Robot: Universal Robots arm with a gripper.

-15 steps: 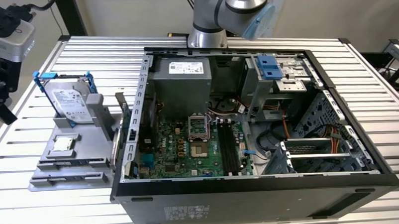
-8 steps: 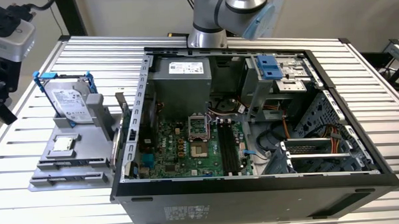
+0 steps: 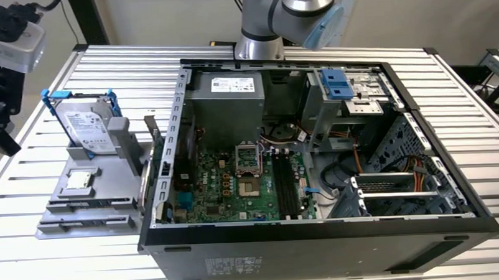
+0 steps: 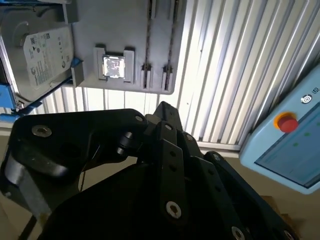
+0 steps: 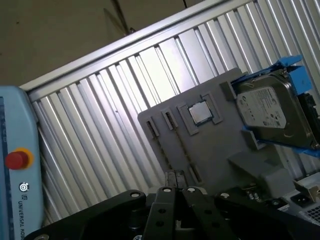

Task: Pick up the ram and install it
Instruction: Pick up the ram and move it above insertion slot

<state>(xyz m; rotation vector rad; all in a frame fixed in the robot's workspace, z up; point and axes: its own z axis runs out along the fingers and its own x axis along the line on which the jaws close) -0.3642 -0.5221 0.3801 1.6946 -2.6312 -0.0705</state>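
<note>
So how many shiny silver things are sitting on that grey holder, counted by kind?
hard drive: 1
processor chip: 1
Total: 2

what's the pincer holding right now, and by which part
Nothing: the pincer hangs near the grey holder with the hard drive, and its grip is empty.

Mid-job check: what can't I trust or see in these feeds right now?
Memory slots: too small in the exterior view to tell filled from empty.
Hard drive: cut by the second wrist view's edge.
</note>
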